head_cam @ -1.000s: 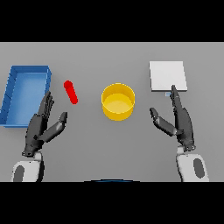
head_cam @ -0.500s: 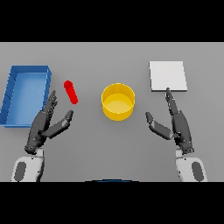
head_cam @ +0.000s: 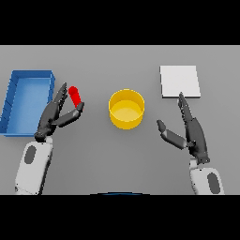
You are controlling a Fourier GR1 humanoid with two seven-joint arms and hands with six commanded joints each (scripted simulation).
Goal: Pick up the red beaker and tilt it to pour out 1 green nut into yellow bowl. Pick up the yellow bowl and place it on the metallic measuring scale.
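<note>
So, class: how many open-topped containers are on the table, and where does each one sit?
2. The blue tray sits at the table's left edge, beside the left hand. The yellow bowl sits in the middle. The red beaker's top can't be judged.

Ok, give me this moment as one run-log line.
phase: reaching | left hand: open, at red beaker | right hand: open, idle | yellow bowl: on table | scale: bare

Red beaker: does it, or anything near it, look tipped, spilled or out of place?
The red beaker stands upright, between the blue tray and the yellow bowl, right at the left robot hand. No spill shows. The bowl sits upright.
</note>
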